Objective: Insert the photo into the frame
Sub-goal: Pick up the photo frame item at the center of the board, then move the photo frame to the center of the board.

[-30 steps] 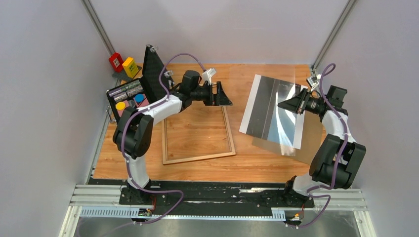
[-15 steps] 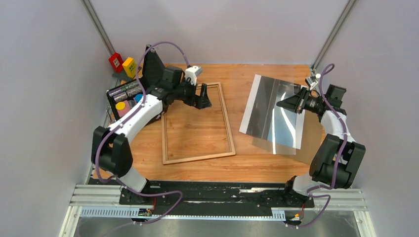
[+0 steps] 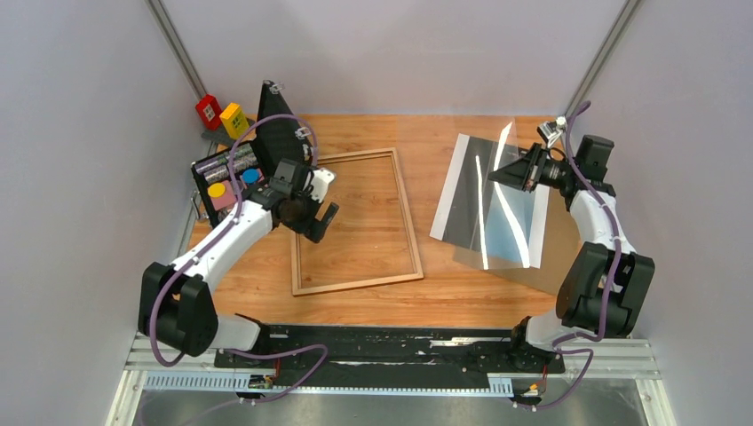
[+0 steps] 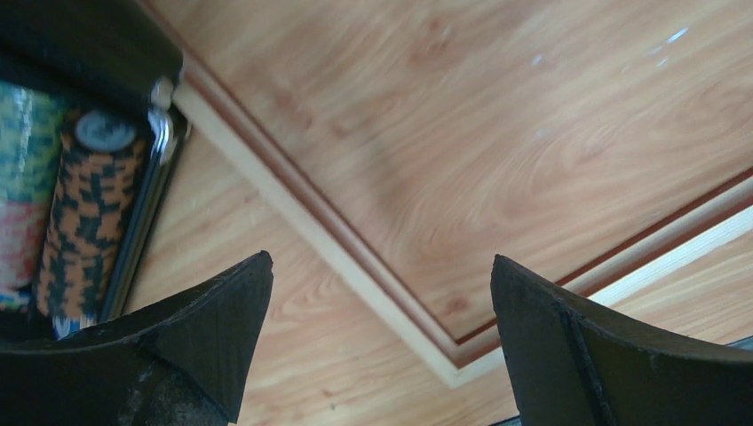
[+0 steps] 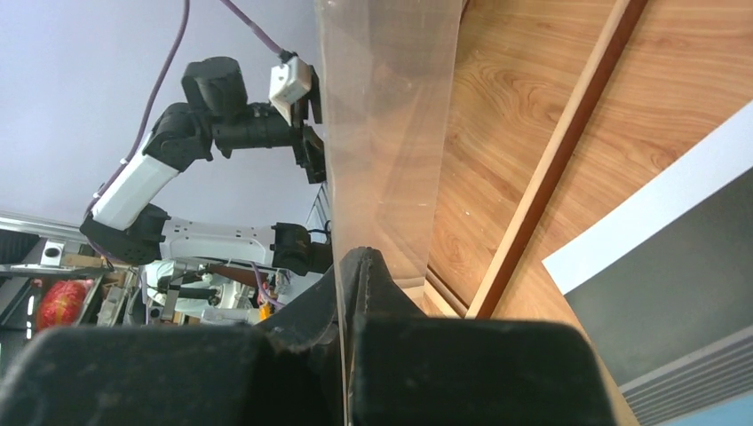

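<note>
The frame [image 3: 409, 222] lies flat on the table left of centre, with bare wood showing through it. My left gripper [image 3: 318, 220] is open and empty over its left rail. In the left wrist view [image 4: 382, 266] a frame corner [image 4: 448, 359] lies between the fingers. The photo [image 3: 463, 195] lies flat at the right, with white margins, a dark band and a blue part. My right gripper [image 3: 518, 172] is shut on the clear pane [image 3: 497, 209] and holds it tilted up above the photo. The right wrist view [image 5: 351, 262] shows the pane [image 5: 386, 133] edge-on, a frame rail [image 5: 550, 169] and the photo [image 5: 675, 257].
A plain brown backing board [image 3: 561, 253] lies under the photo's near right side. An open black case [image 3: 275, 133] holding chips [image 3: 227, 165] stands at the far left beside the frame. Red [image 3: 209, 110] and yellow [image 3: 234, 120] boxes sit behind it.
My left arm has pulled back from the frame's far rail to its left rail. My right gripper has moved slightly and tipped the pane up more steeply.
</note>
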Tool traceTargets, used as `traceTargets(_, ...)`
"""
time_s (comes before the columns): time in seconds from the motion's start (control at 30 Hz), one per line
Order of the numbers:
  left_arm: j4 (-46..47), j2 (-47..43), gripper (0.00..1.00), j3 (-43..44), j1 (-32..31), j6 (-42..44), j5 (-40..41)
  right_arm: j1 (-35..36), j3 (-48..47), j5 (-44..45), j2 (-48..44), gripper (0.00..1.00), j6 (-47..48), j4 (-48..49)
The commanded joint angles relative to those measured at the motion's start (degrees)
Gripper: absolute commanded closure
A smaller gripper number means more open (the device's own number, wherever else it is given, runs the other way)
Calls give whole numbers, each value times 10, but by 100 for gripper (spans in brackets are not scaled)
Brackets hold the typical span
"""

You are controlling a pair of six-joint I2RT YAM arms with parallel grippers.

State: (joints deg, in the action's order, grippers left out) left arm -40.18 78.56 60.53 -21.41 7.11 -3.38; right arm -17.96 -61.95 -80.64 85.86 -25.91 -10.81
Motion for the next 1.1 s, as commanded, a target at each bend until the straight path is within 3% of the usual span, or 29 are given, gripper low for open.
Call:
traceTargets(0.0,-26,-41,0,-30,21,41,61,12,-36,-17,-13,100,-17,25)
traceTargets(0.5,42,75,5,-73,68,90,49,31,-43,6,-20,100,4,17)
traceTargets(1.07,61,126,44,-83,72,116,-30,31,-38,25,-24,100,22,4)
